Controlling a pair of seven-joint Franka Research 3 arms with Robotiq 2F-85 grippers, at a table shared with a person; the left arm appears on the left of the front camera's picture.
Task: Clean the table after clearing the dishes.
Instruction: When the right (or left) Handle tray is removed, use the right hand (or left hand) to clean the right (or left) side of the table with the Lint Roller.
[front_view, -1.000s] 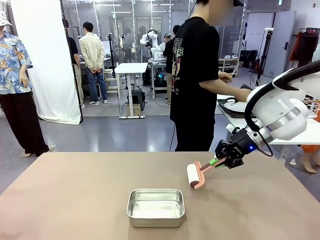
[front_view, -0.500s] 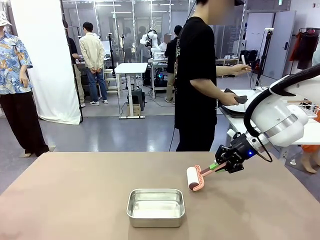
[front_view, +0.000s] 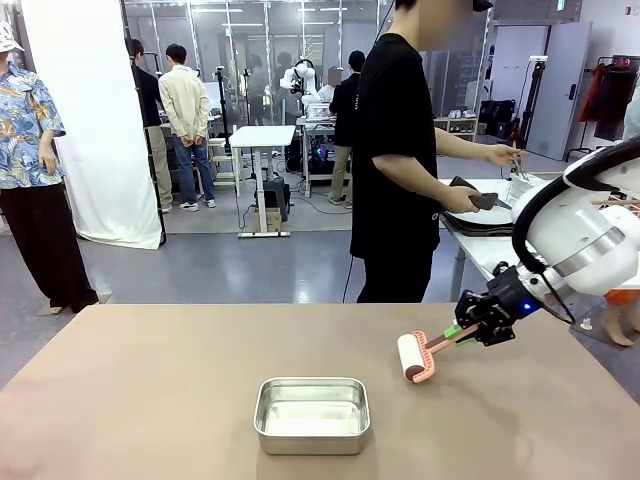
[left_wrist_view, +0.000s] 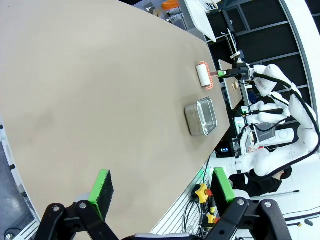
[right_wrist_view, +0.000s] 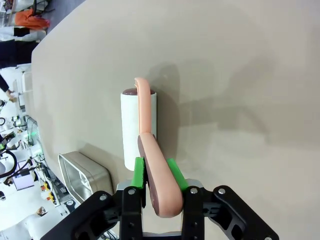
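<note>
1. Tan-brown and matte, the wide rectangular desk (front_view: 150, 400) is the largest surface we see, and it carries two things.
2. We see the right claw (front_view: 466, 331) clamped on the salmon-pink plastic handle of a lint roller (front_view: 413, 358) with a white cylindrical roll; in the right wrist view its green pads (right_wrist_view: 139, 171) press the handle from both sides.
3. We see the white roll lying against the desk top, right of the middle and near the far edge, with the handle slanting up to the claw.
4. A small rectangular steel pan (front_view: 312, 414) stands near the middle of the desk, towards the robot's edge, apart from the roller.
5. In the left wrist view we see the left claw (left_wrist_view: 161, 187) spread wide, gripping nothing, above the desk and well apart from the pan (left_wrist_view: 201, 116) and the roller (left_wrist_view: 204, 75).
6. A person in a black T-shirt (front_view: 395, 150) stands beyond the far edge, turned towards a white-topped side table (front_view: 490, 250); one hand (front_view: 462, 199) holds a small dark grey object above a black tray with a round white plate (front_view: 487, 212) on it.
</note>
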